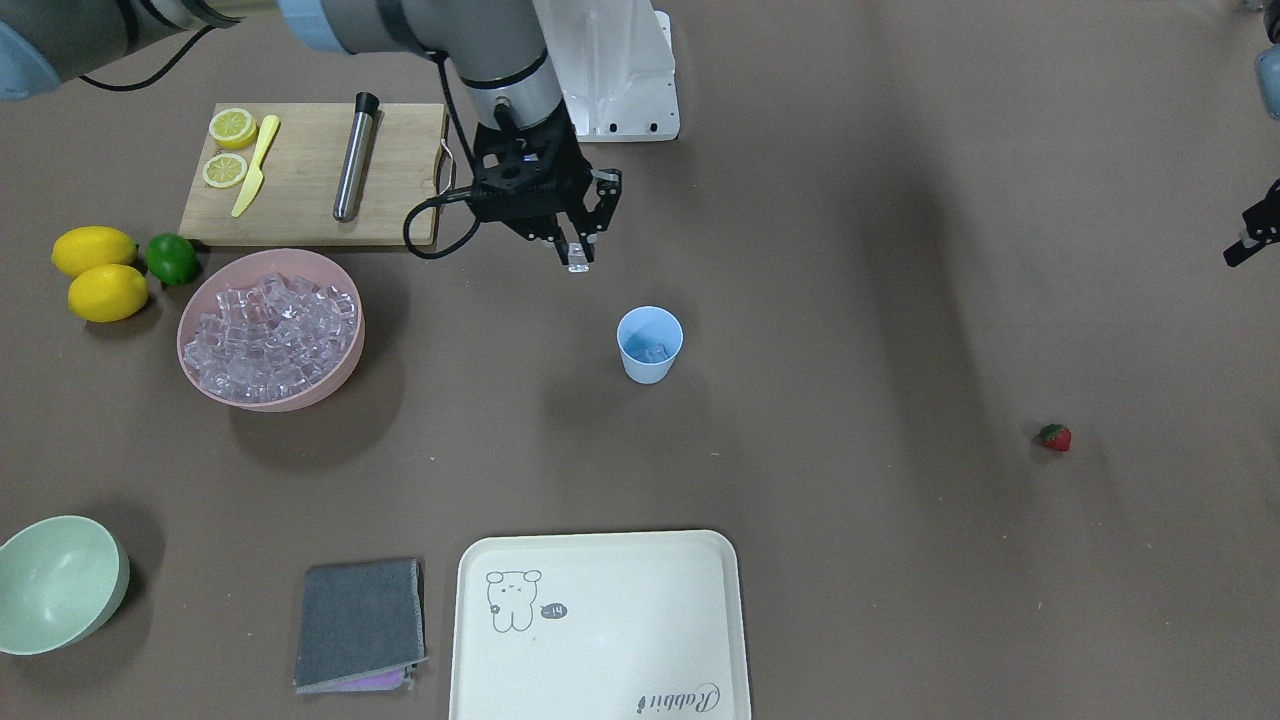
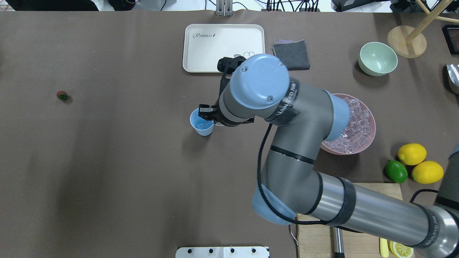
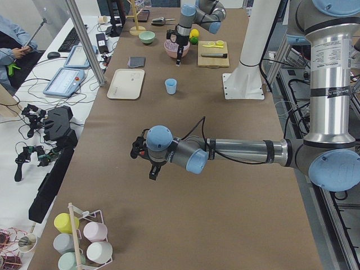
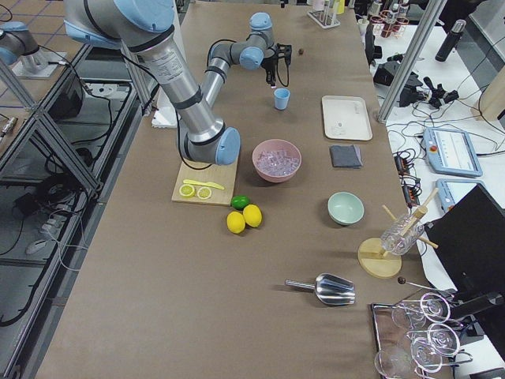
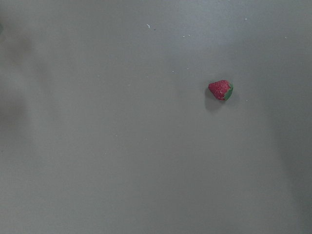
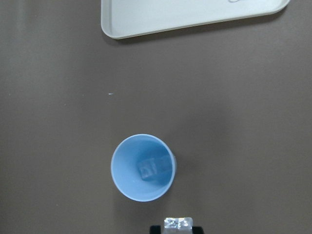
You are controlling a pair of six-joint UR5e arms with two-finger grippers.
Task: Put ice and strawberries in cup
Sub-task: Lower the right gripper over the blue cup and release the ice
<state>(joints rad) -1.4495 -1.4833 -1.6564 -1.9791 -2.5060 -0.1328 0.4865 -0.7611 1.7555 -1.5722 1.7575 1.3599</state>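
On the left of my front-facing feed, the round pink plastic bowl (image 1: 335,385) is heaped with clear glassy ice cubes (image 1: 268,335), so supply is no issue. Next along, the right gripper (image 1: 580,255) hangs above the brown table (image 1: 850,300) with its fingers pinched on a single cube (image 1: 579,265). It is just short of the small light-blue plastic cup (image 1: 647,370), on the robot's side of it rather than over the rim. The right wrist camera shows ice (image 6: 155,169) already in the cup's bottom. I'd say one or two pieces, though the clear shapes blur together and I can't count them. Far to the right, the small red strawberry with its green top (image 1: 1054,437) lies on the table, well apart from the cup and untouched. The left gripper (image 1: 1243,246) hovers near it at the frame edge; I cannot tell whether its fingers are spread or closed. My read is that the ice is partly done with one more cube about to go in, and the strawberry step is entirely left.
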